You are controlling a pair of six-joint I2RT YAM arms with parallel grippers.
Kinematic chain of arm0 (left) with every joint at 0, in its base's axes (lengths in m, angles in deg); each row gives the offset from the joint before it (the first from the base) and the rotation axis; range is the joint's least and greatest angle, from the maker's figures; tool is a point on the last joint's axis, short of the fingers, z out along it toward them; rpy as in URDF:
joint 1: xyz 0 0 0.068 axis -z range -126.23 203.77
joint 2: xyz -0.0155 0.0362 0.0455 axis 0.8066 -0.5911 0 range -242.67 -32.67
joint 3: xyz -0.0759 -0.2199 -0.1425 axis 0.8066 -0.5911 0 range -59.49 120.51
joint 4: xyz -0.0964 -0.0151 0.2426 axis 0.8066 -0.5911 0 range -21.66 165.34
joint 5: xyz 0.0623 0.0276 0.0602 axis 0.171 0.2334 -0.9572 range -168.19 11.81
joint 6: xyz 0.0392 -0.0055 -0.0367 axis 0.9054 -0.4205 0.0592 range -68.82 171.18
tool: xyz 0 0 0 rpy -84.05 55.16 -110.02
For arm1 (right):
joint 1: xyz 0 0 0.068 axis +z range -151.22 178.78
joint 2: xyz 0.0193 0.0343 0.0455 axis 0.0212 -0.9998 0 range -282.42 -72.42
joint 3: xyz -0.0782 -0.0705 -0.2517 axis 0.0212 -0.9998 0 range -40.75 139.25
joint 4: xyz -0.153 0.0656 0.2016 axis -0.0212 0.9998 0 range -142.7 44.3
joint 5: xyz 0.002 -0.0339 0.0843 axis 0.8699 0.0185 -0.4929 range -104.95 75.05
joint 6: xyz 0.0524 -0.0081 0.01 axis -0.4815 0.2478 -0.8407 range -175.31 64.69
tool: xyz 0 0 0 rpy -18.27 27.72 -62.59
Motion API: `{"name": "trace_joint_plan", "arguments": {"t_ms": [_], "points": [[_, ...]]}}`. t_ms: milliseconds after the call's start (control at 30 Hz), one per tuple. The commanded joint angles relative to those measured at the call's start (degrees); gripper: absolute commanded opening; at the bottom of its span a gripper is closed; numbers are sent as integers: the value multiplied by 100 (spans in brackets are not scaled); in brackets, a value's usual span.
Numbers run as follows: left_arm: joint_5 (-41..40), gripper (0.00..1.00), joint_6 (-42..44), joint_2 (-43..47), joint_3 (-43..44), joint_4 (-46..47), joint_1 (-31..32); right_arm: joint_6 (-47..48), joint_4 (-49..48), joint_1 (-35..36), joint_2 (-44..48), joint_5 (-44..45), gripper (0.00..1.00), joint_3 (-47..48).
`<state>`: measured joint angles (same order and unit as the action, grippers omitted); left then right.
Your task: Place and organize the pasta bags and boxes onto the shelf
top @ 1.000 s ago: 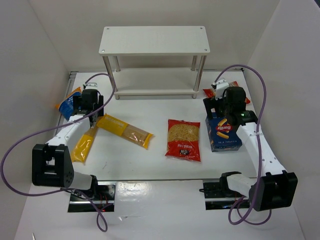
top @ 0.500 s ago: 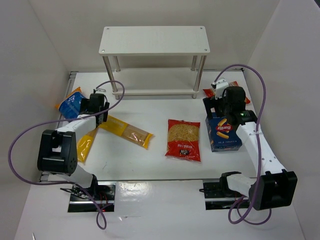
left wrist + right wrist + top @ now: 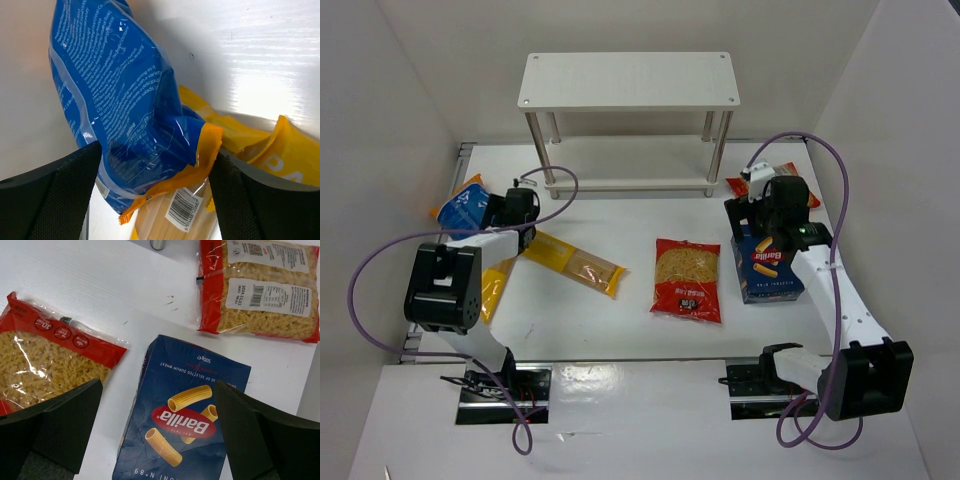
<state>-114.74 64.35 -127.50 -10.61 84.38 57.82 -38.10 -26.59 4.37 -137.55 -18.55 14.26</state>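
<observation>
Right gripper [image 3: 161, 430] – jaws wide – hangs directly above the dark blue Barilla box [image 3: 185, 390], just in front of the shelf [image 3: 630, 80], box length crossing the finger line

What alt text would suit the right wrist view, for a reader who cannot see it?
A dark blue Barilla box lies flat on the white table, between the black fingers of the open right gripper. One red bag of pasta lies at the picture's left and another at the upper right, near a shelf leg.
</observation>
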Motion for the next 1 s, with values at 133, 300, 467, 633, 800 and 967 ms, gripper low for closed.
{"name": "trace_joint_plan", "arguments": {"t_ms": [133,300,467,633,800,967], "points": [[-449,85,292,-396,121,669,-53,19,-264,-40,140,-115,100,-51],[-510,77,292,-396,235,669,-107,19,-264,-40,193,-168,100,-104],[-510,66,344,-396,236,609,-107,19,-264,-40,193,-220,100,-104],[-160,12,169,-448,656,-250,-159,19,-264,-40,246,-273,100,-157],[402,0,45,-187,869,-999,-159,72,-264,-40,298,-326,100,-157],[1053,0,45,885,728,-1570,-159,124,-142,-40,482,-326,100,-157]]}}
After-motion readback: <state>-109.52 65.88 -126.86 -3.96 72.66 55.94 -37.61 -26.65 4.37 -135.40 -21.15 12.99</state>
